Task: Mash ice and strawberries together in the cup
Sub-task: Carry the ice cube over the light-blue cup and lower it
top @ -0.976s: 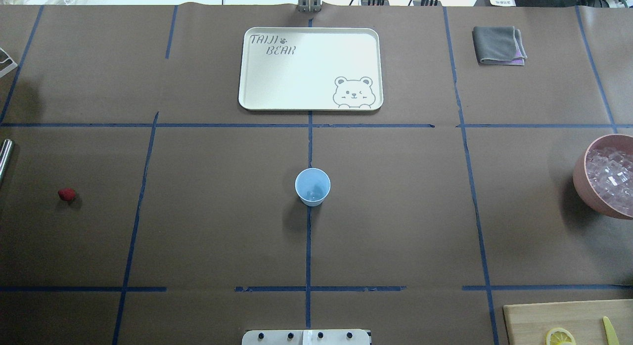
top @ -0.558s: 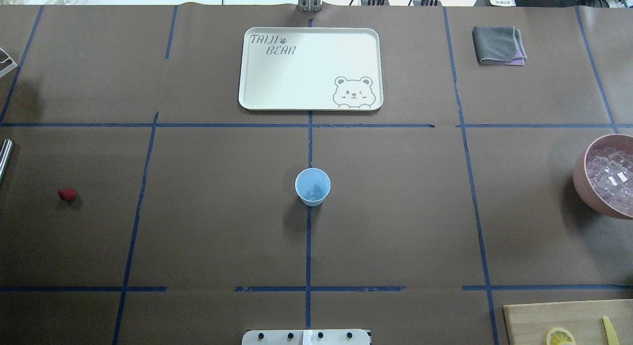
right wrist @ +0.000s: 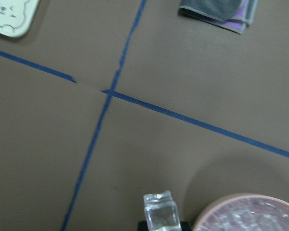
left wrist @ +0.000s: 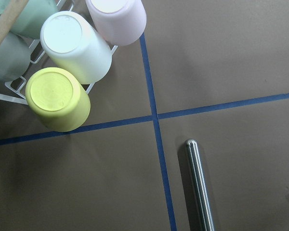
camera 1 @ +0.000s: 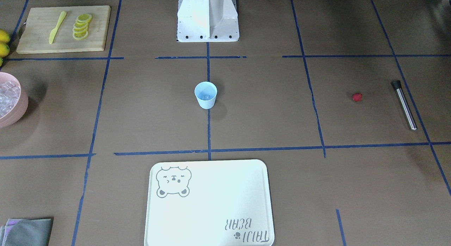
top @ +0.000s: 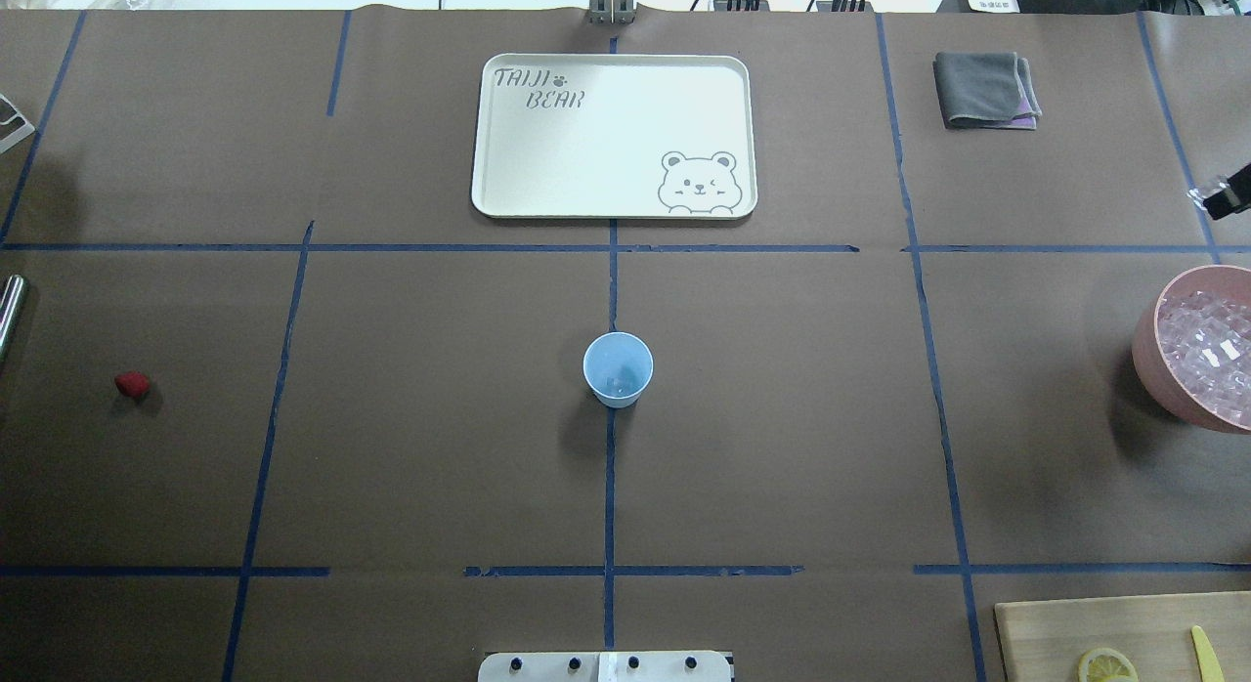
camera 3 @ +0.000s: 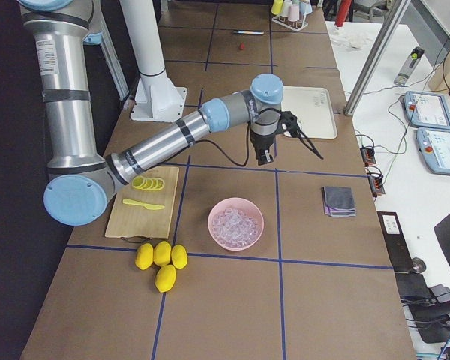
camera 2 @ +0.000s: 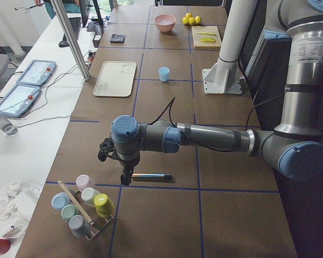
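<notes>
Brown-papered table (top: 782,418); clear, glassy ice cube (right wrist: 160,216) pinched in right fingers (top: 1227,198).

Bear tray (top: 606,145), grey cloth (top: 982,88), lemons (camera 3: 160,259)

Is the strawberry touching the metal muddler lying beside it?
Apart. The front-facing view shows bare table between the strawberry and the muddler.

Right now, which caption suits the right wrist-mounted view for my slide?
Right gripper holds one ice cube above the brown table, beside the pink bowl; grey cloth beyond.
</notes>
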Available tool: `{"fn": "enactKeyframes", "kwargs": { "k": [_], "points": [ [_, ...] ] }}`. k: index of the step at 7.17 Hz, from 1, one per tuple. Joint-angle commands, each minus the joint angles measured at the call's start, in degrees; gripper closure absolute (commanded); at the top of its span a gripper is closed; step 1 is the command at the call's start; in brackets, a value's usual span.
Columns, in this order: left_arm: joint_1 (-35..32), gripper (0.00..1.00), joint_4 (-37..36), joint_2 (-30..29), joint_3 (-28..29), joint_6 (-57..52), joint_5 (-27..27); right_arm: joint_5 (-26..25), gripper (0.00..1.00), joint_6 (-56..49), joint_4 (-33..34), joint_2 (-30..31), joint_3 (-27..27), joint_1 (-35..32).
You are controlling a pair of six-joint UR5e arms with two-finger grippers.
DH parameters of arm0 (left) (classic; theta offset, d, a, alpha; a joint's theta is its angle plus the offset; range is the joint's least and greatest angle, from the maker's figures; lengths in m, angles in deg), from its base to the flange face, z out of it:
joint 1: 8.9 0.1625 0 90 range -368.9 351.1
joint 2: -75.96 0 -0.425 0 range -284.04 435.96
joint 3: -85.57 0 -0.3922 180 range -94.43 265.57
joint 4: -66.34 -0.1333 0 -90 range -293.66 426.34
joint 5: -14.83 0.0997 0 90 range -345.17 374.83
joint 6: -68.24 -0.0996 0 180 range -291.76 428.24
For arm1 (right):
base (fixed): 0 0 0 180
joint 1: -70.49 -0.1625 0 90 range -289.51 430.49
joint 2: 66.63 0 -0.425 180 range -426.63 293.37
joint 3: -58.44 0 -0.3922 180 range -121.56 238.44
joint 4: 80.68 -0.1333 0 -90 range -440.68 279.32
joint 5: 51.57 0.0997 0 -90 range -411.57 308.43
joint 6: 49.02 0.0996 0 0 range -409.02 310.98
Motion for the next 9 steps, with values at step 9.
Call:
{"fn": "enactKeyframes", "kwargs": {
  "k": [9],
  "points": [
    [0.0,0.0,0.0,0.4,0.8,0.0,0.0,-26.4,1.0,55.2,1.6,-38.6,-18.6,45.0]
  ]
}}
